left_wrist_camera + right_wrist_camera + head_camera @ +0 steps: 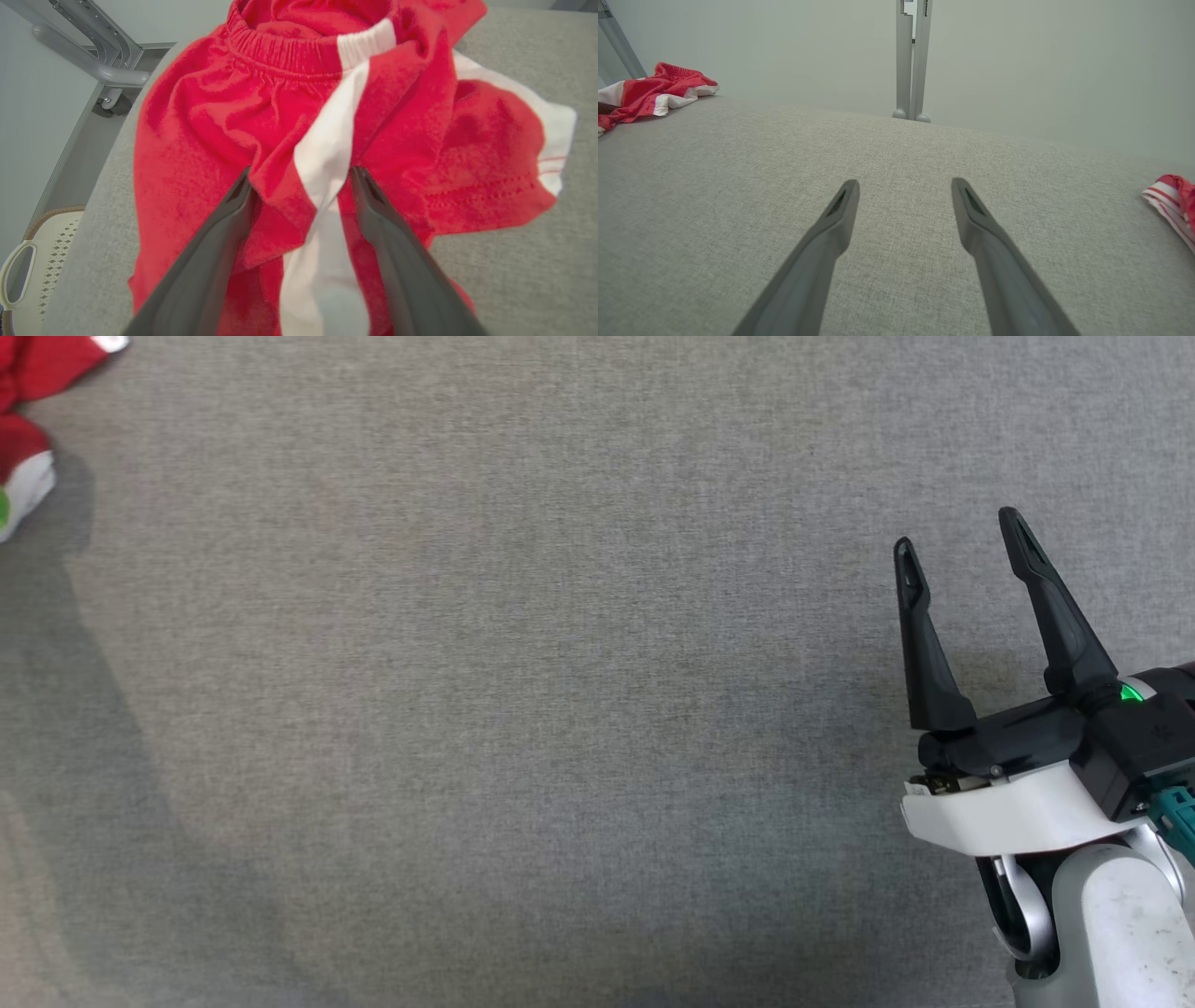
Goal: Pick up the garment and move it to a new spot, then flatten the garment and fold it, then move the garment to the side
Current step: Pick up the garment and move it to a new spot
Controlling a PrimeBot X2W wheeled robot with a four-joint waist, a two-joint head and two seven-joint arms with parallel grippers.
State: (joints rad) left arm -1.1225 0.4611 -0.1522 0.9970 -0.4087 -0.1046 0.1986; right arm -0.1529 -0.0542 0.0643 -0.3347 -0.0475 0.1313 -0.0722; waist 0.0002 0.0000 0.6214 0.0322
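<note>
The garment (pixel 210 116) is a pair of red shorts with a white side stripe and an elastic waistband, lying crumpled on the grey padded table. In the left wrist view my left gripper (pixel 301 172) is open, its fingers straddling a raised fold of red and white cloth. The garment (pixel 28 373) sits in the top left corner of the head view and as a small heap (pixel 649 93) at the far left of the right wrist view. My right gripper (pixel 957 532) hovers open over bare table at the lower right, holding nothing (pixel 904 183).
The grey table surface (pixel 560 709) stretches wide between the two arms. A red-and-white striped cloth (pixel 1174 200) lies at the table's right edge. Beyond the left edge are a grey metal frame (pixel 93 60) and a white perforated basket (pixel 42 252). A grey post (pixel 913 60) stands behind the table.
</note>
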